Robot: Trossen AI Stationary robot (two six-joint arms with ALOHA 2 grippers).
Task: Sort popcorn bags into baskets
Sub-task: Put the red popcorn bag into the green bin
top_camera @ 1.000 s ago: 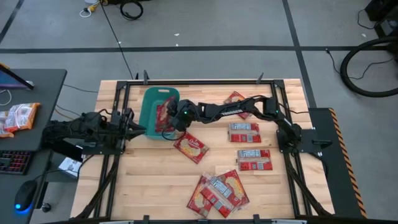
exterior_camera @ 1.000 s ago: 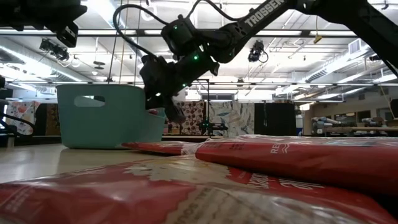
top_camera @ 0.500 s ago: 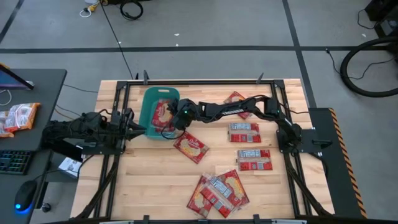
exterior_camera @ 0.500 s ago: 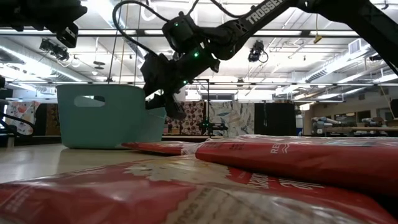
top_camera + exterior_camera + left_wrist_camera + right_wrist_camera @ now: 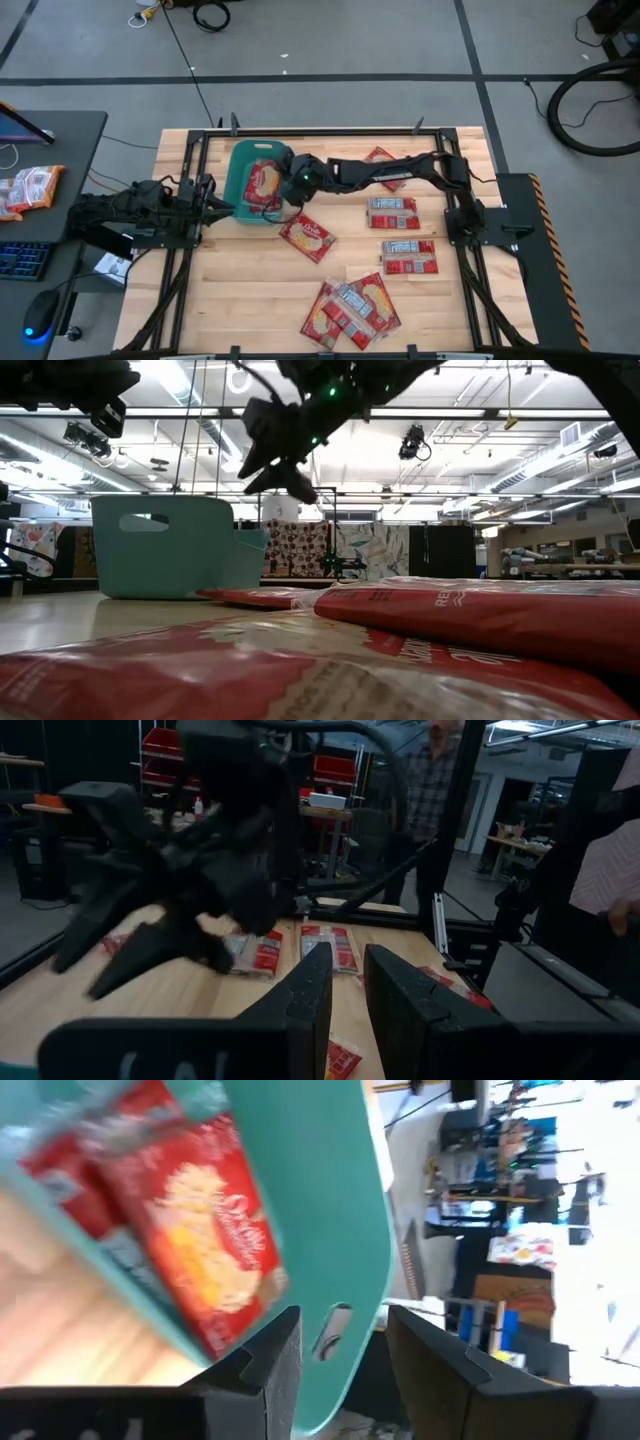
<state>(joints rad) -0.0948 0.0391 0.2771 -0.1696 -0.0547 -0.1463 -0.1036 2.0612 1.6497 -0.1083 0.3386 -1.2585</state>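
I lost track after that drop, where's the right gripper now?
In the high view the right gripper hangs open over the teal basket's right edge, left of table centre, above the popcorn bag lying inside.

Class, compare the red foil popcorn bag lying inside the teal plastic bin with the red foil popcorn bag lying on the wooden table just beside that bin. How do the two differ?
1. Place: the red foil popcorn bag in the bin lies inside the teal plastic bin; the red foil popcorn bag beside the bin lies on the bare wooden table.
2. Pose: the binned bag lines up with the bin's walls; the table bag lies askew.
3. The right claw, open, hangs near the binned bag, farther from the other.

Both are flat, red, with a tan picture.
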